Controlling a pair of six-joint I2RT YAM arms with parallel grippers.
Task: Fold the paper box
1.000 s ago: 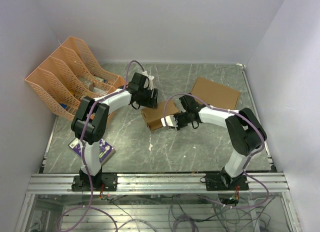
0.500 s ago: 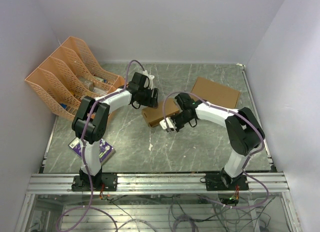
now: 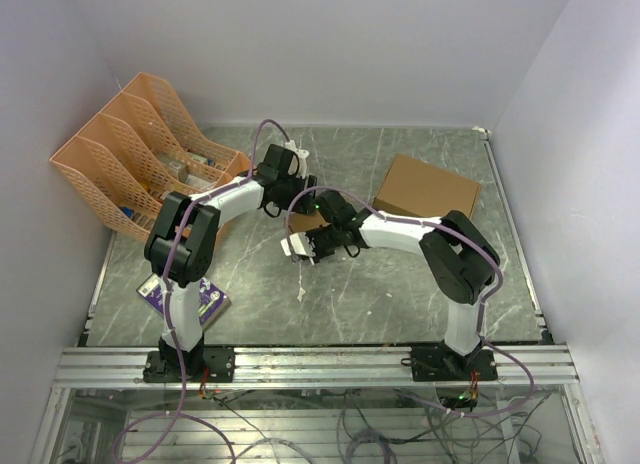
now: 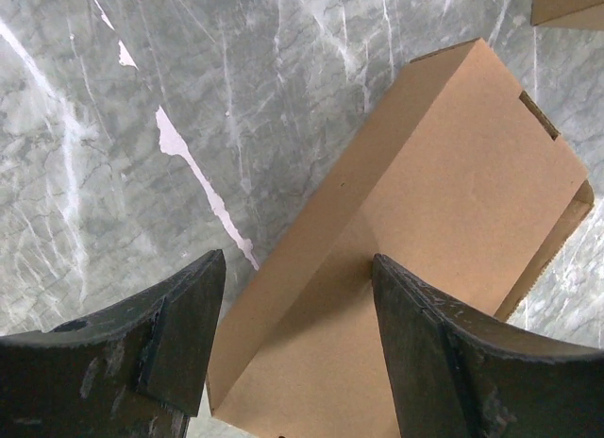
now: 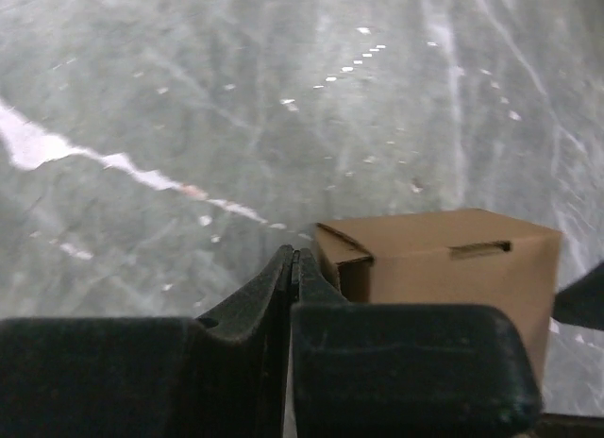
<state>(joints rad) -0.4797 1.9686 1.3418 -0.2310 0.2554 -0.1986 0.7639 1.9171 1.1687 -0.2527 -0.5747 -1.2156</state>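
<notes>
Left wrist view looks down on the narrow, rectangular, plain brown cardboard paper box, which lies flat and slantwise on the grey marbled worktop. The left gripper hangs over it spread wide, and one dark finger overlaps the box's top face; whether it touches cannot be told. From the right wrist, the right gripper is pinched tight with nothing in it, its tip just beside a corner of the box where a flap bends inward. The body already looks partly formed, with one long side still open and its flap not tucked in. What seems left is that long side: it gapes open and the tab slot at the far end stands empty, so tucking and closing remain. A wider ready-made brown cardboard carton sits apart at the rear right.
</notes>
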